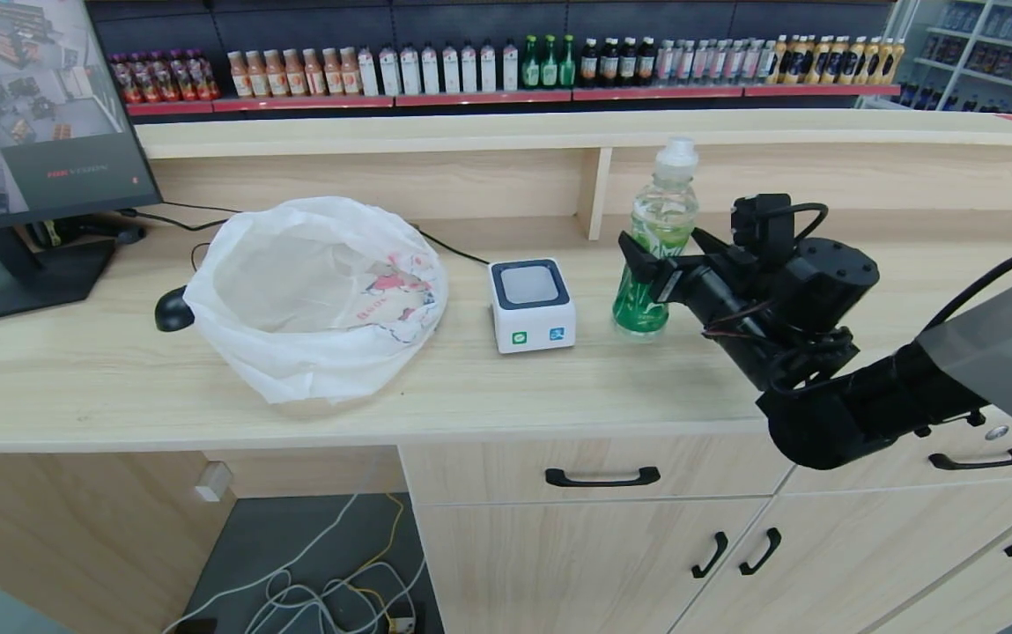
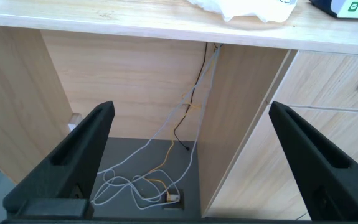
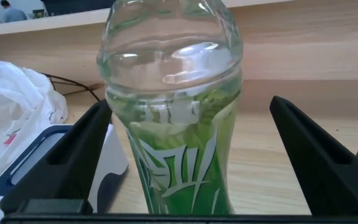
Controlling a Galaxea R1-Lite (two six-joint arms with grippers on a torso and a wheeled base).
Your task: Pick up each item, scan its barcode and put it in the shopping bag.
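On the table [image 1: 470, 396], the bottle [image 1: 660, 229] stands upright between the released jaws of the right gripper [image 3: 188, 155], not yet grasped. Scanning at the scanner [image 1: 532, 304] just beside it and bagging in the shopping bag [image 1: 316, 295] appear wholly undone. The left gripper [image 2: 191, 162] is in front of the table edge, jaws likewise released.

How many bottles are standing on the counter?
1. The green bottle stands just right of the white scanner, between the right tool's open fingers. More bottles line the far shelf.

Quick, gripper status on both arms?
Left gripper: open, holding nothing.
Right gripper: open, fingers either side of the green bottle, not clamped on it.
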